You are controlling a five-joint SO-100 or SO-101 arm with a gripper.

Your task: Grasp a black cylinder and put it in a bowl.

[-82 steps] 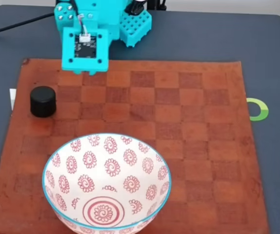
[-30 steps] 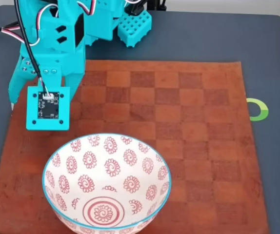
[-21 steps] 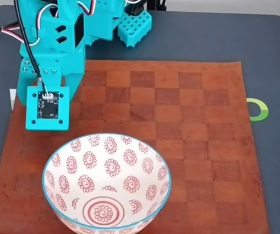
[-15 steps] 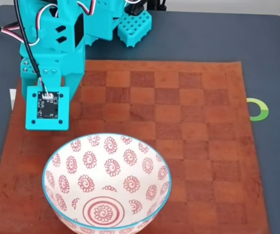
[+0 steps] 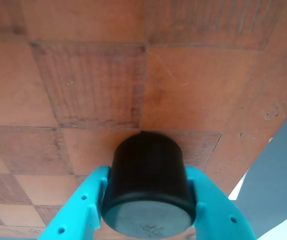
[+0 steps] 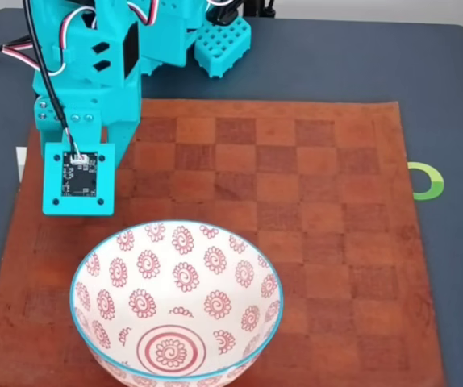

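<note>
Since the earliest frame I have brought the arm out from the back of the counter and down over the left side of the brown chequered leather mat (image 6: 296, 201), right where the cylinder was standing in the open. Over the last second the arm has barely shifted at all, only a slight settle toward the right, so I judge the closing step done and the lift as next.

In the wrist view the turquoise two-finger tool (image 5: 148, 200) sits with a finger on either side of the small matte black cylinder (image 5: 147, 192), both pressed against its walls: it is gripping the cylinder. The cylinder still looks to be down on the mat, on a square near the mat's edge (dark counter (image 5: 278, 185) shows just beyond, at the right of that view), though I cannot tell for sure whether its base has left the surface.

The cylinder itself is short, about as tall as wide, with a smooth dull skin and a flat end face toward the camera bearing a faint moulded mark. It looks rigid and light, so I expect it to hold steady.

Further right in the fixed view, the large white ceramic bowl with red spiral motifs and a thin blue rim (image 6: 273, 278) waits near the arm, empty.
</note>
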